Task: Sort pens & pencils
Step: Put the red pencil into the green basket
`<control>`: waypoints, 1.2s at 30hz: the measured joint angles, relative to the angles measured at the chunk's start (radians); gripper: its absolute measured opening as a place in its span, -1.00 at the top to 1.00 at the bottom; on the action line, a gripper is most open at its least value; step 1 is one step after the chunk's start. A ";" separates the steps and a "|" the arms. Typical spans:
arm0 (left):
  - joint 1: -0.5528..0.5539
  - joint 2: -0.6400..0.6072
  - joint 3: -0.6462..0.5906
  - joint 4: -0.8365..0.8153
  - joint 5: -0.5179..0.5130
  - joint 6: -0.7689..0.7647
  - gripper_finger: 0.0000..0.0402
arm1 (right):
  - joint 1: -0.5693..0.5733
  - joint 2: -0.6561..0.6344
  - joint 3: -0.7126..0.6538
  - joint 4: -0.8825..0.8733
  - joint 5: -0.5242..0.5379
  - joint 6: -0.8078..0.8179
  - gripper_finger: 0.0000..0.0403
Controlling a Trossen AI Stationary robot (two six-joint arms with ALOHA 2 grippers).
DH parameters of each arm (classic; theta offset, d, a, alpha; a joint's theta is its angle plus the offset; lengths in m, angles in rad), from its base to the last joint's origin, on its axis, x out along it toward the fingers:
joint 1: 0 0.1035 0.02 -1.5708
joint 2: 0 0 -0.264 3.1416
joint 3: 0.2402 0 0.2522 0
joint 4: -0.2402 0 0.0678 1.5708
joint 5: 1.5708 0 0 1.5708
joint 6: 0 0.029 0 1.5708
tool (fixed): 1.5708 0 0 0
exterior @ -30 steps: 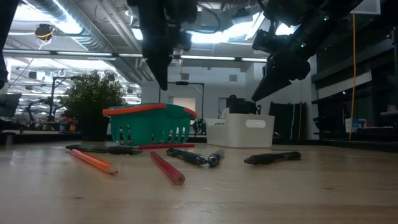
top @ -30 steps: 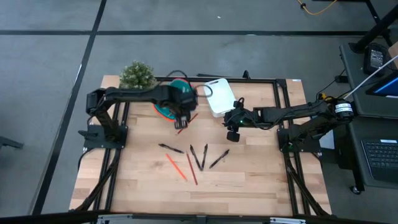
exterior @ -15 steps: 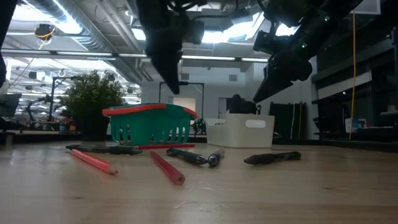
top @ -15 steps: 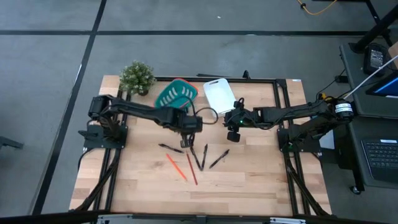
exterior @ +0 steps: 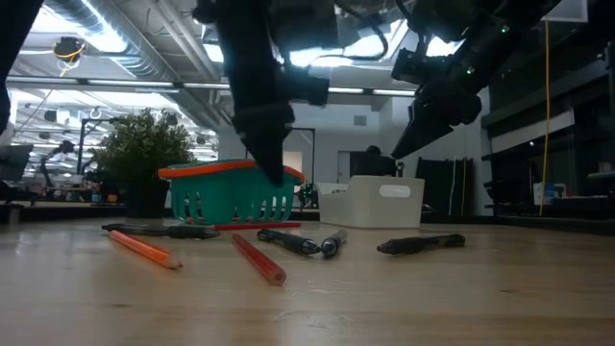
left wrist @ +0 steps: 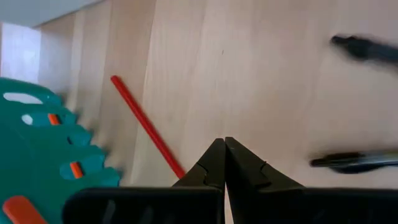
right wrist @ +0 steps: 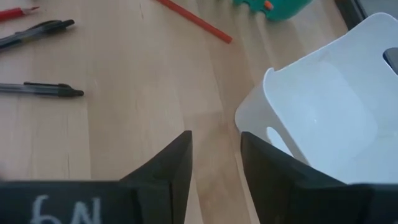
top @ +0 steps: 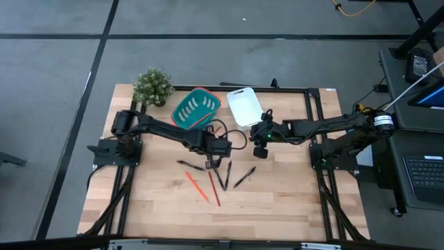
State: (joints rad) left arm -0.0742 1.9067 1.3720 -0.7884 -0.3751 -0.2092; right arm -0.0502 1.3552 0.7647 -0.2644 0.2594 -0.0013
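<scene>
Several black pens [top: 220, 172] lie fanned out on the wooden table, with two orange-red pencils [top: 205, 187] just nearer; the low view shows the pens [exterior: 288, 240] and the pencils [exterior: 144, 248] flat on the table. A third red pencil [left wrist: 146, 127] lies beside the teal basket [top: 196, 107]. My left gripper [top: 211, 156] hangs shut and empty just above the pens' far ends [left wrist: 222, 144]. Open and empty, my right gripper [top: 259, 149] hovers beside the white bin [top: 244, 105], its fingers apart [right wrist: 216, 137].
A potted plant [top: 152, 85] stands at the far left corner. The teal basket [exterior: 231, 192] and the white bin [exterior: 373, 202] sit side by side at the far edge. A black frame runs around the table. Bare wood lies toward the near edge.
My left gripper has swung away from the teal basket toward the near edge and the right. It has also come down to hang over the pens, and it has stayed shut. The right arm has kept still.
</scene>
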 joint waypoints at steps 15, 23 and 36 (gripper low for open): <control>0.009 0.040 0.000 0.000 -0.035 0.001 0.52 | 0.000 0.000 0.000 -0.003 -0.009 0.000 0.31; 0.045 0.040 0.000 0.005 -0.036 -0.073 0.47 | 0.000 0.000 0.000 -0.003 -0.010 0.016 0.31; 0.059 0.040 -0.005 0.042 -0.079 -0.017 0.88 | 0.000 0.000 0.000 -0.014 -0.010 0.016 0.31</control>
State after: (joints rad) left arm -0.0151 1.9469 1.3670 -0.7464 -0.4545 -0.2261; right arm -0.0502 1.3552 0.7647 -0.2787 0.2493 0.0151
